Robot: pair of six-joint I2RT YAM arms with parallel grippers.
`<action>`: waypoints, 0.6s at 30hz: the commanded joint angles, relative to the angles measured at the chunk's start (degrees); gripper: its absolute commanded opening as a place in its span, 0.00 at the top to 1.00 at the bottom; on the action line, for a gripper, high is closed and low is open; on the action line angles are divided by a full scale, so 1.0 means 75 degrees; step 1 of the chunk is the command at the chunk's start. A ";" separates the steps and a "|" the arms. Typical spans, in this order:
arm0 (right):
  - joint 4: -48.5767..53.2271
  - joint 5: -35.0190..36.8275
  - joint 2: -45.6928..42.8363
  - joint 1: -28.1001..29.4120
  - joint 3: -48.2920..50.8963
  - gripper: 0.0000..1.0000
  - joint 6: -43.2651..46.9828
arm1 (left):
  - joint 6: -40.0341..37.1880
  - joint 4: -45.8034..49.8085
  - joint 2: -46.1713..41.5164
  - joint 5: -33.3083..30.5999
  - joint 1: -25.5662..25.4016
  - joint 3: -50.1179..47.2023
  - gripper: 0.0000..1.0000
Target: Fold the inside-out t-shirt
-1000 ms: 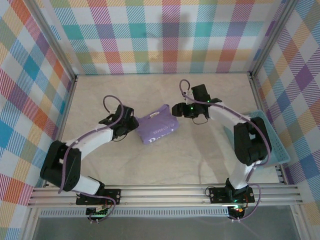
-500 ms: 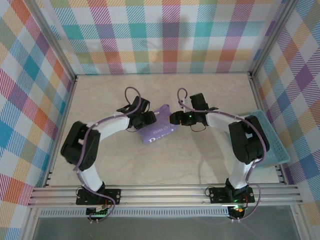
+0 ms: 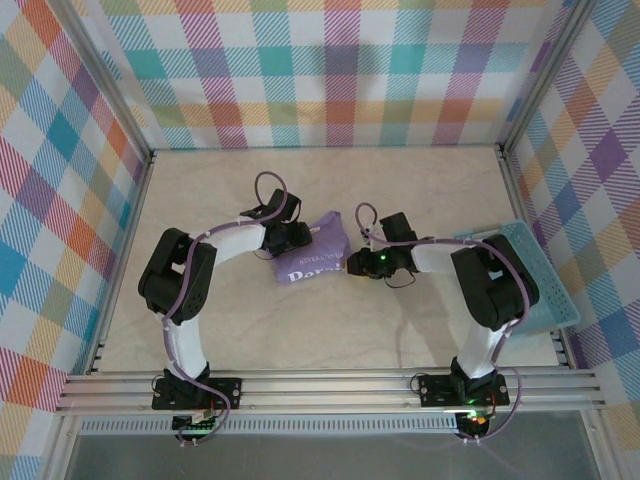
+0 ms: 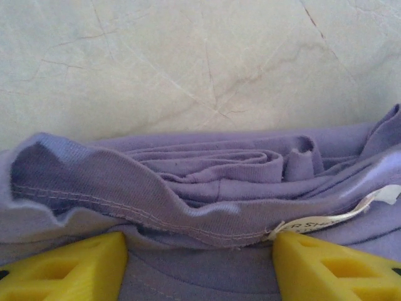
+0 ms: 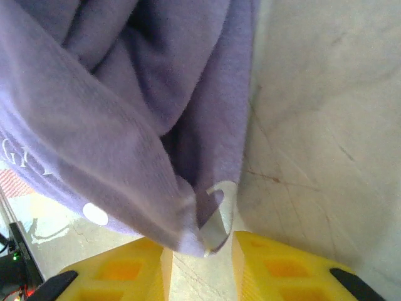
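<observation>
The lavender t-shirt [image 3: 312,252] lies bunched in a small heap at mid-table, white lettering showing on its near side. My left gripper [image 3: 298,238] is at the heap's left edge. In the left wrist view that gripper [image 4: 199,266] is open, its yellow fingers [image 4: 69,269] wide apart, with the stitched hem and a white label [image 4: 332,216] lying between them. My right gripper [image 3: 352,265] is at the heap's right lower corner. In the right wrist view this gripper [image 5: 199,254] has a narrow gap between its jaws. A corner of the shirt [image 5: 125,125] with a white print [image 5: 216,219] hangs just at its fingertips.
A light blue plastic basket [image 3: 545,290] sits at the table's right edge, partly under the right arm. Checked cloth walls and metal posts enclose the table on three sides. Bare tabletop [image 3: 300,330] lies in front of the shirt.
The left arm swung right and back to the shirt's left edge. The right gripper moved forward to the shirt's right corner and its jaws narrowed. The heap shifted slightly.
</observation>
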State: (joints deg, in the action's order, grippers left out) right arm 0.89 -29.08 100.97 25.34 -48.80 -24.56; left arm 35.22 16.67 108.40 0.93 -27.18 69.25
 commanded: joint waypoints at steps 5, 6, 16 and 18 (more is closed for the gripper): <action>0.1473 0.1586 -0.1451 0.0051 -0.0592 0.63 0.0450 | -0.0825 0.0799 -0.0835 -0.0063 -0.0241 -0.0055 0.31; 0.1630 0.1711 -0.1574 0.0076 -0.0756 0.62 0.0500 | -0.0807 0.0802 -0.1115 -0.0060 -0.0243 -0.0170 0.29; 0.3794 0.4373 -0.0132 0.2067 -0.3569 0.41 0.0536 | 0.0639 0.1343 -0.4975 -0.1938 0.0393 -0.2387 0.19; 0.4293 0.4829 0.0461 0.2407 -0.4205 0.37 0.0370 | 0.0946 0.1597 -0.5695 -0.2122 0.0802 -0.2872 0.19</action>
State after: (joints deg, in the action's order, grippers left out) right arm 23.51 -1.02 99.48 40.71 -76.79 -20.88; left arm 37.15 22.92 69.32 -9.47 -24.67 52.47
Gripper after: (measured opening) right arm 0.629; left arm 0.810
